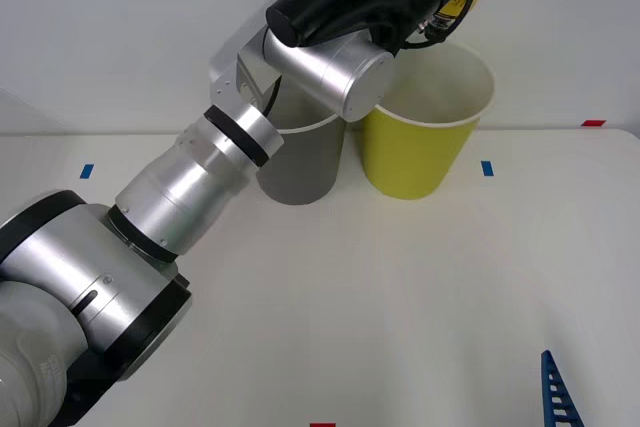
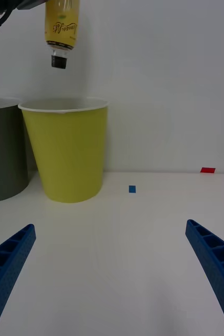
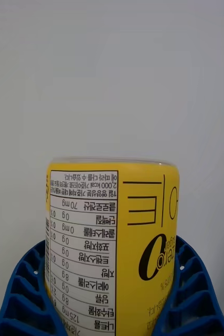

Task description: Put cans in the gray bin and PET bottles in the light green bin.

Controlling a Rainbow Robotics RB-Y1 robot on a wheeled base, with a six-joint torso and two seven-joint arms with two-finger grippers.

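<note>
Bottle [image 2: 62, 29] held cap-down above light green bin [image 2: 67, 152], clamped between left gripper [image 3: 112, 315] fingers. Release step judged next; no centring over rim needed first. Right gripper [image 2: 109, 278] parked low over bench [image 1: 400, 287], fingers spread. Gray bin [image 1: 300, 162] alongside.

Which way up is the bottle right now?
Inverted, cap down. The PET bottle hangs above the light green bin with its black cap lowest; the left gripper is shut on it, label text upside down.
</note>
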